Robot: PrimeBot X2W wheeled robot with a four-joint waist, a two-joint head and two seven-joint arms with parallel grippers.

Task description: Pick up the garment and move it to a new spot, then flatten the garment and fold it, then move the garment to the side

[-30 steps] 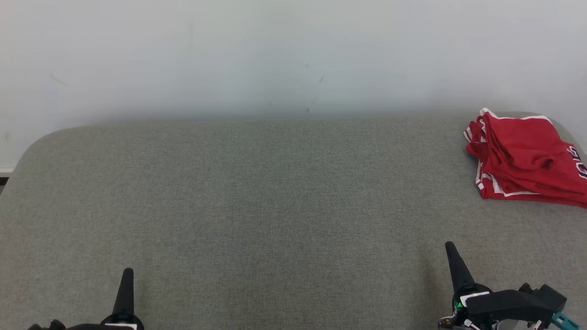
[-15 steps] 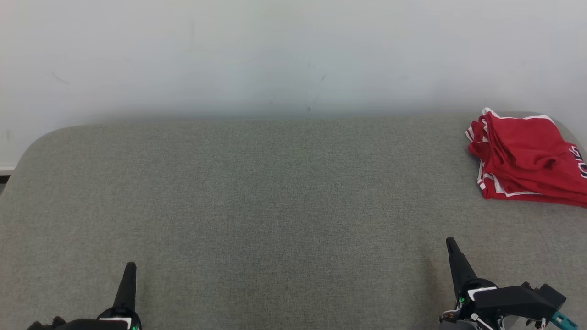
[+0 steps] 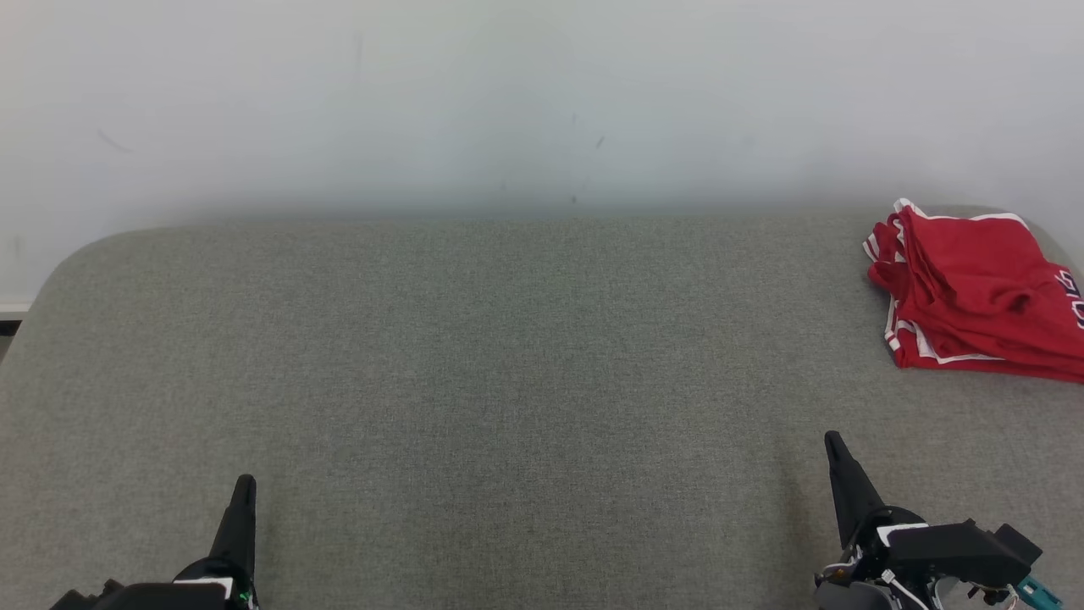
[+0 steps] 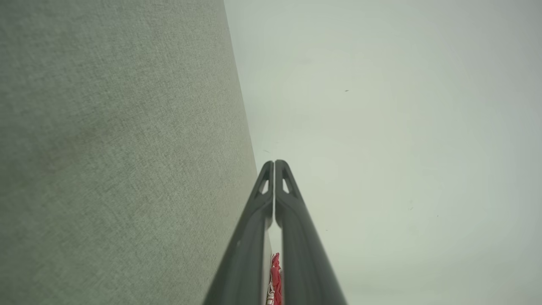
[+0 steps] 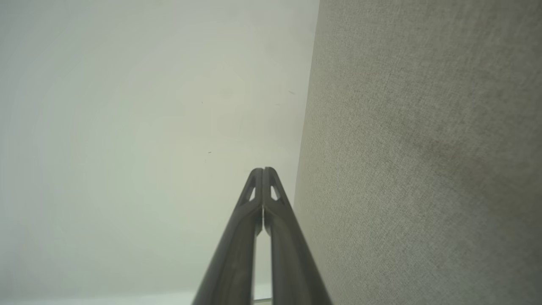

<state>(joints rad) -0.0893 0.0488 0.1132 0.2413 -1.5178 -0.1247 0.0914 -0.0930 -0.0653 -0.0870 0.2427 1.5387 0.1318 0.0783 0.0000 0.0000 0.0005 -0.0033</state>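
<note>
The garment [image 3: 974, 296], a red shirt with thin white trim, lies folded at the far right of the grey surface [image 3: 508, 356], partly cut off by the head view's right edge. A sliver of the garment [image 4: 275, 281] peeks between the left fingers in the left wrist view. My left gripper [image 3: 246, 483] rests at the lower left, shut and empty, its tips pressed together [image 4: 274, 163]. Low on the right, my right gripper [image 3: 834, 440] is shut too, with nothing in it [image 5: 263, 170]. Both are well clear of the garment.
A pale wall [image 3: 542, 102] rises right behind the grey cloth-covered surface. The surface has rounded far corners; its left edge [image 3: 34, 305] drops to the floor.
Both grippers have crept a little up the head view, and the whole scene has slid slightly right, so the camera moved. The garment lies where it did.
</note>
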